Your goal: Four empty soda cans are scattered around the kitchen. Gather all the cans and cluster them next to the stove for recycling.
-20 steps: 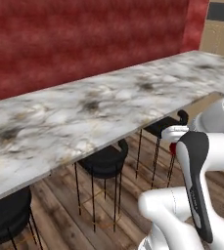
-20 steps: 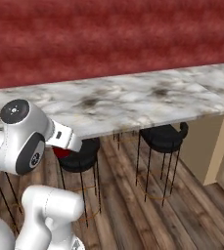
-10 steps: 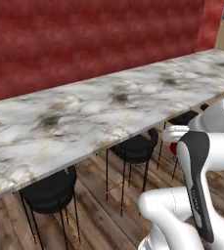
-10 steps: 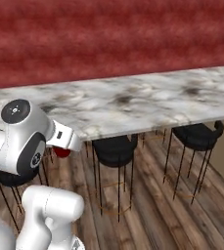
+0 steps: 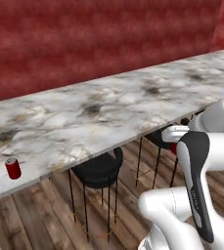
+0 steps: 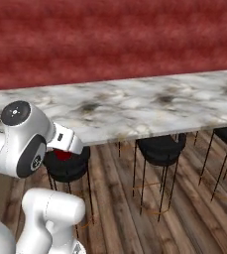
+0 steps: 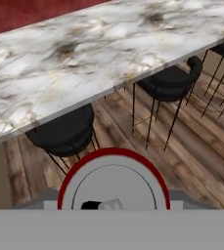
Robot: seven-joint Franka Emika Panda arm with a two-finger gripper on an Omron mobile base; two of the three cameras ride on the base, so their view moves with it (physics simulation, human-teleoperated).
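Since the earlier frames the whole scene has slid across both base views, so we read that as the base driving along the counter, not the furniture moving; a second can has come into sight at the counter's left end.

We note the long marble counter, white veined with grey and brown, running left to right before a mottled red wall. Beneath its near edge stand black bar stools with round padded seats and thin metal legs, on a floor of brown wood planks.

We find the gripper held low in front of the arm, beneath the counter's near edge, its jaws wide apart and closed on a red soda can. In the hand view that can sits right at the fingers, its round silver top with tab facing the camera, ringed in red. In the right base view only a red patch of it shows under the white hand.

Another can, red with a silver top, stands upright on the counter near its left near edge, well apart from the gripper.
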